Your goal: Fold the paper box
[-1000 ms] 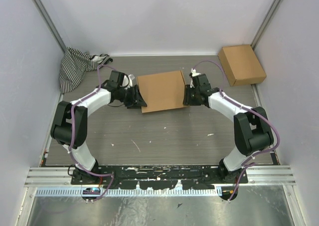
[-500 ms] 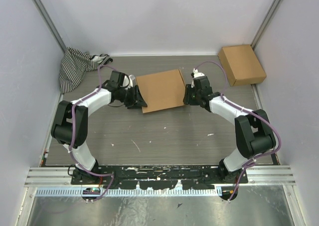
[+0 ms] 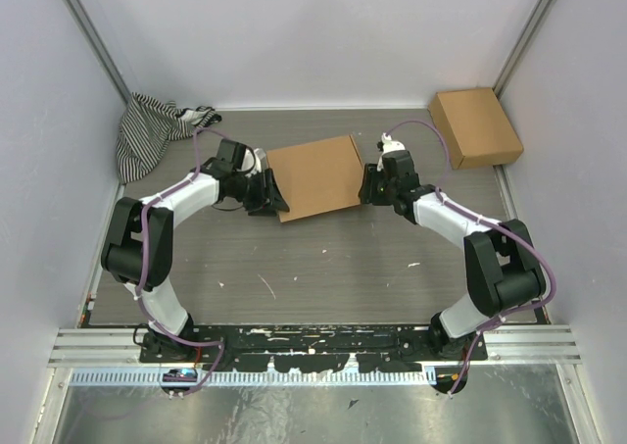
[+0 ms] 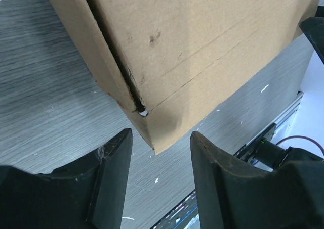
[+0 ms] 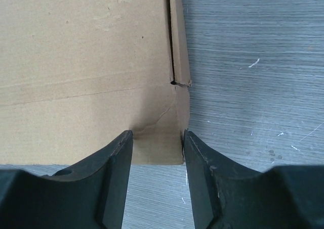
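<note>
The table (image 3: 323,258) lies open on the near side of the paper box (image 3: 315,177). The left gripper (image 3: 272,197) and right gripper (image 3: 366,185) block its side edges; a striped cloth (image 3: 147,130) sits far-left of it, a smaller box (image 3: 475,127) far-right.

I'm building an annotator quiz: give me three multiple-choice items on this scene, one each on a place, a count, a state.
1. Where is the black-and-white striped cloth? A far left corner; B far right corner; C between the arms.
2. How many brown cardboard boxes stand on the grey table? A one; B two; C three.
3. The plain brown cardboard central paper box is: A a flat sheet; B closed up; C open, lid raised.
Key: 1 A, bunched by the back left wall; 2 B, the paper box plus a smaller cardboard box far right; 3 B, its top lies shut.
</note>
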Tool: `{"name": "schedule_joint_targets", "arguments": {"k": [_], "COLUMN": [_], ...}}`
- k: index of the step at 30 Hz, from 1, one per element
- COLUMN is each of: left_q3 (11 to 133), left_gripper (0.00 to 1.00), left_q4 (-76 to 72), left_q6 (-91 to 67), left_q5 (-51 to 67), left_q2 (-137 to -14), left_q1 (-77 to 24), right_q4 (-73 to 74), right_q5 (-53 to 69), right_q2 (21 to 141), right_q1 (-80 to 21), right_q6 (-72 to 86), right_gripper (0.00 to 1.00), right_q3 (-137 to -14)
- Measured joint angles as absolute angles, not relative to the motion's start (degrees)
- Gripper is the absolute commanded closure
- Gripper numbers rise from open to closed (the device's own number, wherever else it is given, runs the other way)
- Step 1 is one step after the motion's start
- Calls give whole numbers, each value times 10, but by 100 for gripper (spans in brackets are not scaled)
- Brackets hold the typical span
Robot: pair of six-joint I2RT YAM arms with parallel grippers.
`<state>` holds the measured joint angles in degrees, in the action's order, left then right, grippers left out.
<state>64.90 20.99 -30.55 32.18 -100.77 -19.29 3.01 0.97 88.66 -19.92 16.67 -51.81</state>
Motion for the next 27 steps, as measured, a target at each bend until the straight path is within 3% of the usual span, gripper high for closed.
{"name": "schedule_joint_targets", "arguments": {"k": [27], "left_q3": [678], "left_gripper": [46], "left_q4": [236], "left_q6": [-300], "left_q5": [300], "left_q2": [-1010], "left_q1": [-193], "right_q4": [-42], "right_q5": [42], "right_q2": [916], "right_q1": [-189], "right_q6": [189], "right_gripper": [54], "right_q3": [-505]}}
